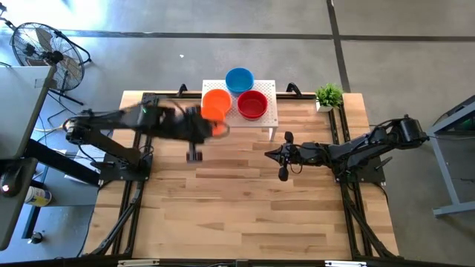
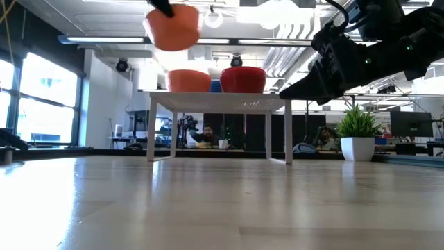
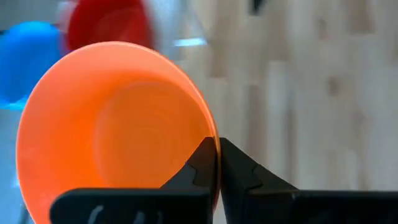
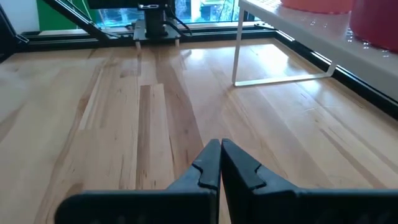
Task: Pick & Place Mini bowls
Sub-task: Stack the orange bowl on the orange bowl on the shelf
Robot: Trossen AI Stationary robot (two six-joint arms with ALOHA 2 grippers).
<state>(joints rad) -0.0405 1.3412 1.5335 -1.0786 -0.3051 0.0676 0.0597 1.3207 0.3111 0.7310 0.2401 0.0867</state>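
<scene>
An orange mini bowl (image 3: 118,130) hangs in the air with my left gripper (image 3: 218,152) shut on it; in the low view the bowl (image 2: 172,26) is above the level of the white stand (image 2: 222,98). On the stand's top rest another orange bowl (image 1: 217,102), a blue bowl (image 1: 239,79) and a red bowl (image 1: 252,104). My right gripper (image 4: 220,149) is shut on nothing, low over the table to the right of the stand (image 1: 271,153). My left gripper pinches the orange bowl's rim (image 3: 214,140) between its two fingers, one finger inside the bowl and one outside. The bowl is lifted clear of table and stand, tilted so its hollow faces the wrist camera.
A small green plant (image 1: 329,95) in a white pot stands at the table's far right. A fan (image 1: 37,44) is on the floor beyond the left edge. Bare wooden table (image 1: 245,200) spreads out in front of the stand.
</scene>
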